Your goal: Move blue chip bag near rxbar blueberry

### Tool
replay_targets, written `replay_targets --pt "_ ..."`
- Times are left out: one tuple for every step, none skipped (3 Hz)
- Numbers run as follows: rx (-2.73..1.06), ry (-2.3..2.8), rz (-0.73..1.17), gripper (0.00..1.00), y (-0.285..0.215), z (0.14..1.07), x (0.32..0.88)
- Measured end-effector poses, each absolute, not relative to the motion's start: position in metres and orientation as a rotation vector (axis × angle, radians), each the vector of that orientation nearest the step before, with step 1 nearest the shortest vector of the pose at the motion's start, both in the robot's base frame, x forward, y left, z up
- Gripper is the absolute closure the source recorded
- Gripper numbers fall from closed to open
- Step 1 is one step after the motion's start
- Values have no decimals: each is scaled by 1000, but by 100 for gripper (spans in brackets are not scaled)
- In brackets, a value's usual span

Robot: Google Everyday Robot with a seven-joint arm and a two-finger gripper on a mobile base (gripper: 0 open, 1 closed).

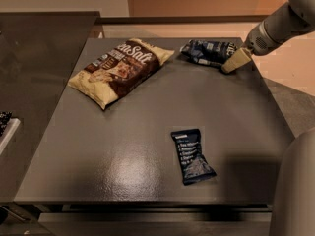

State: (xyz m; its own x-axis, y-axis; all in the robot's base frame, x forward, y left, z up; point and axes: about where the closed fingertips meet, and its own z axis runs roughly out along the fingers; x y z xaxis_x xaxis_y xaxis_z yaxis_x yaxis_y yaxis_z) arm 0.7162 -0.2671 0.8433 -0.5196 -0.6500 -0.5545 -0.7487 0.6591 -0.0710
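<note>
The blue chip bag [207,51], crinkly dark navy with white lettering, lies at the far right of the dark table [147,127]. The rxbar blueberry [192,155], a small flat navy wrapper with pale text, lies near the table's front, right of centre. My gripper [234,62], with cream-coloured fingers, comes in from the upper right and sits at the right end of the chip bag, low over the table. The bag and the bar are far apart.
A larger cream-and-brown snack bag [119,70] lies at the far left of the table. A darker counter [34,63] adjoins on the left. A grey rounded robot part [295,191] fills the lower right corner.
</note>
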Motion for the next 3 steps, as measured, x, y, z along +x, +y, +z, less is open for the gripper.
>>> replay_targets --pt "-1078 2311 238 64 -268 854 712" --pt "-1071 2296 236 87 -269 865 707" --pt "-1089 2257 238 100 -260 884 692"
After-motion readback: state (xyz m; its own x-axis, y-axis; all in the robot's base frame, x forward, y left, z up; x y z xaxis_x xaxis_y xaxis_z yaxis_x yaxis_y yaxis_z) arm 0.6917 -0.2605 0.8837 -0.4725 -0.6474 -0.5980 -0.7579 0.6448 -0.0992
